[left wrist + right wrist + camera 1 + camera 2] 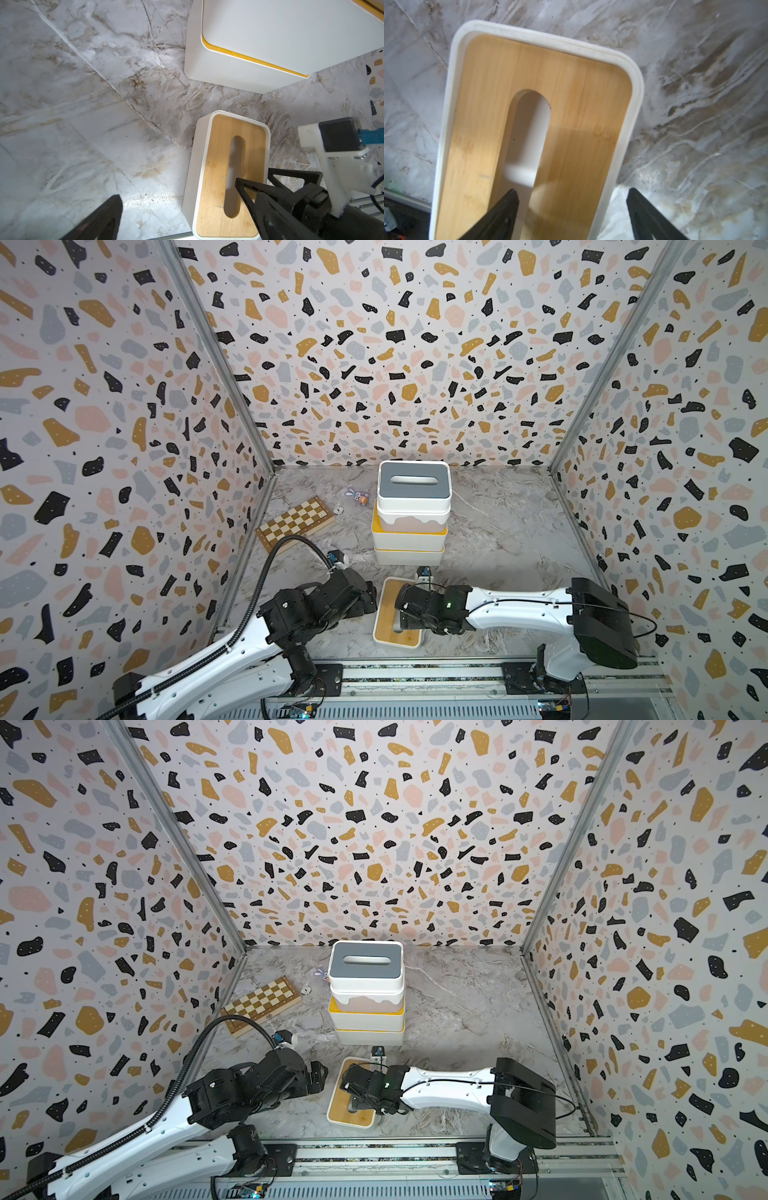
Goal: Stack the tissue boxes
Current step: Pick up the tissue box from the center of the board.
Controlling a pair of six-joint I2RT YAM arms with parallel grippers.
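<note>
**The last tissue box, the wood-lidded one, is straddled at its long wall and not yet lifted.**

The stack (409, 526) of four tissue boxes, grey-lidded box (413, 481) on top, stands mid-table toward the back. It is tall and a little staggered, so a knock could probably topple it. The wood-lidded tissue box (385, 614) lies on the marble table (498, 531) near its front, between the arms. It looks like a stiff, hollow, light shell with smooth walls that may slip, best taken at the wall beside the slot. The right gripper (572, 191) stands half-wide there, one finger over the slot and one outside the wall, not visibly clamped. The left gripper (369, 602) hangs just beside the box. Both its fingers show, wide apart. The chessboard (295, 522) and a small toy (358, 497) lie off to the left, out of the way.
</note>
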